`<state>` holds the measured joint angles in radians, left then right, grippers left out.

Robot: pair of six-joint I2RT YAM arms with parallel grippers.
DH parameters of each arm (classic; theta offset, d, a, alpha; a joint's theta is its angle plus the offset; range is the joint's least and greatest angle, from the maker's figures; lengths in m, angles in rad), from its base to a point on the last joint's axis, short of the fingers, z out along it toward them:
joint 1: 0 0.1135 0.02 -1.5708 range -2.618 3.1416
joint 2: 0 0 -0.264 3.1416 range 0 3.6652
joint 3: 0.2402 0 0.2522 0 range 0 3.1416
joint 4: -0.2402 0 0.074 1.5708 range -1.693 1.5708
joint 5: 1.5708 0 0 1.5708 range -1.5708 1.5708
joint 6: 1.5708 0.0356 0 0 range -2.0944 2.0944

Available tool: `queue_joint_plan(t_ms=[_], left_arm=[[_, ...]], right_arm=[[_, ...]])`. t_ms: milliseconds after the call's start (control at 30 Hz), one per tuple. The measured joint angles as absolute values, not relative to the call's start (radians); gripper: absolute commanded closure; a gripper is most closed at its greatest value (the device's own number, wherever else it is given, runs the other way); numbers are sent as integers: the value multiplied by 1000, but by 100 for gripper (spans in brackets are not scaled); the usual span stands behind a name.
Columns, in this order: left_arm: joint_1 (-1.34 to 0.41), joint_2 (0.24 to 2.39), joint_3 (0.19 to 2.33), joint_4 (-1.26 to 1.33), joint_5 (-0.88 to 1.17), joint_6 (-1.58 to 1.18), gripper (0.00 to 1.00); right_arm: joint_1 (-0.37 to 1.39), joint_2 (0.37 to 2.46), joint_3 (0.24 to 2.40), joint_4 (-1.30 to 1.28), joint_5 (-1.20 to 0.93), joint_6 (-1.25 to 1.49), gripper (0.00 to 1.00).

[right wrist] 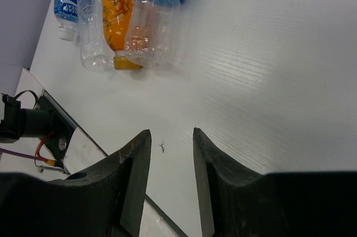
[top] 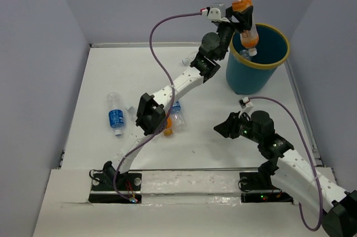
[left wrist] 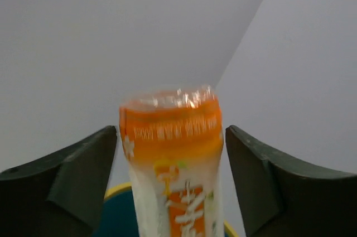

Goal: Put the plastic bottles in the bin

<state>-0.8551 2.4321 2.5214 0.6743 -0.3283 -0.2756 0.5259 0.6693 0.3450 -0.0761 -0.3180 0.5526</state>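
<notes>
My left gripper [top: 244, 9] is raised over the bin [top: 262, 64], the teal bucket with a yellow rim. An orange bottle [top: 249, 33] hangs cap down between its fingers, its cap at the bin's mouth. In the left wrist view the bottle [left wrist: 170, 136] is blurred, with thin gaps to both fingers [left wrist: 83, 170], so the jaws stand open. A clear bottle [top: 244, 54] lies inside the bin. My right gripper [top: 222, 128] is open and empty low over the table [right wrist: 172, 136]. On the table lie a blue-labelled bottle [top: 115, 115], an orange one [top: 167, 127] and a clear one [top: 176, 115].
Another clear bottle [top: 188, 58] lies at the back, behind the left arm. The right wrist view shows the table group: blue-labelled bottle [right wrist: 66, 0], clear bottle [right wrist: 92, 25], orange bottle [right wrist: 119, 19], clear blue-labelled bottle [right wrist: 153, 25]. Walls enclose the table on three sides.
</notes>
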Motion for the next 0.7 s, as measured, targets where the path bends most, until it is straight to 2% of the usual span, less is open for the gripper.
queue_joint_plan(t_ms=[33,500,700], left_arm=[[-854,2440,2520,677,-314,-266,1],[-852,2444,2395,567,-154,-102,1],[-812,2289,2245,447,-127,-7,1]], right_arm=[[526,661,345,-76,-316,550,57],[526,670,347,-78,-295,521,57],[526,669,355,-81,-284,515,56]])
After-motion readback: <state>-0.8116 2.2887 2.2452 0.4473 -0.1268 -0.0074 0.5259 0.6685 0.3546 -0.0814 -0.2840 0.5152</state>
